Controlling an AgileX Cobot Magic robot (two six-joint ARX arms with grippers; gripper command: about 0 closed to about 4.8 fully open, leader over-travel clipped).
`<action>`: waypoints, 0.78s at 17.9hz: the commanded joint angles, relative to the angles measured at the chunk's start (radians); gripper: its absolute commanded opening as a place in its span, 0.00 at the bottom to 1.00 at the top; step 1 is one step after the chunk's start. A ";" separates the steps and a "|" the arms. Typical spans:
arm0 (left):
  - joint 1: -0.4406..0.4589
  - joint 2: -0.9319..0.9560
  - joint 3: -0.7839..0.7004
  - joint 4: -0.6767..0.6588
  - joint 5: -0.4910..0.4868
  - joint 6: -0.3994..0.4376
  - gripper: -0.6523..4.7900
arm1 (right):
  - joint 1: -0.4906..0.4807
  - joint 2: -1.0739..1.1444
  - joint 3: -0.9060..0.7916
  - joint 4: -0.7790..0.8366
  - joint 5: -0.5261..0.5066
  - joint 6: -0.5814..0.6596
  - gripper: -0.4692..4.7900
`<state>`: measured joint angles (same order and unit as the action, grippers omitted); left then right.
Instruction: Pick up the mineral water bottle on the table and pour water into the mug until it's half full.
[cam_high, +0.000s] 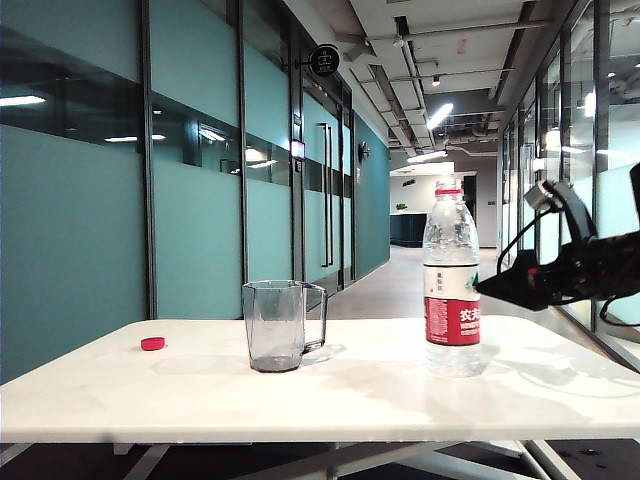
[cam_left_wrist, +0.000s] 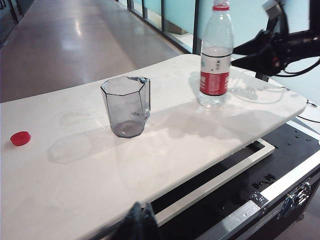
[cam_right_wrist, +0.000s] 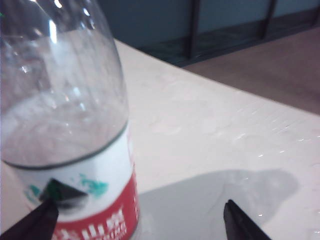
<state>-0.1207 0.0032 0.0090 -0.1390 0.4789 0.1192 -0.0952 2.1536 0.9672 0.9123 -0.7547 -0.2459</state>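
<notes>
So far nothing lifted: right gripper (cam_right_wrist: 137, 220) jaws apart beside bottle (cam_high: 451, 280); mug (cam_high: 277, 325) empty; left gripper (cam_left_wrist: 140, 225) closed

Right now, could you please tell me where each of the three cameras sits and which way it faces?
Exterior: level with the table edge, facing the mug, bottle and corridor; open right end effector enters at right.
Left wrist: high and back, looking down over the table; dark left end effector tip at frame edge.
Right wrist: close at the bottle label; right end effector open.
Shared: all see the bottle.
</notes>
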 joint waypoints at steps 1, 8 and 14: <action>-0.001 0.000 0.001 -0.003 0.005 0.004 0.11 | 0.001 0.008 0.017 -0.004 -0.009 0.014 1.00; -0.001 0.000 0.001 -0.003 0.015 0.004 0.11 | 0.005 0.008 0.021 -0.048 -0.195 0.036 1.00; -0.001 0.000 0.001 -0.003 0.015 0.004 0.11 | 0.050 0.016 0.097 -0.098 -0.175 0.036 1.00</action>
<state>-0.1207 0.0032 0.0090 -0.1390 0.4870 0.1196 -0.0574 2.1696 1.0481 0.8303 -0.9314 -0.2138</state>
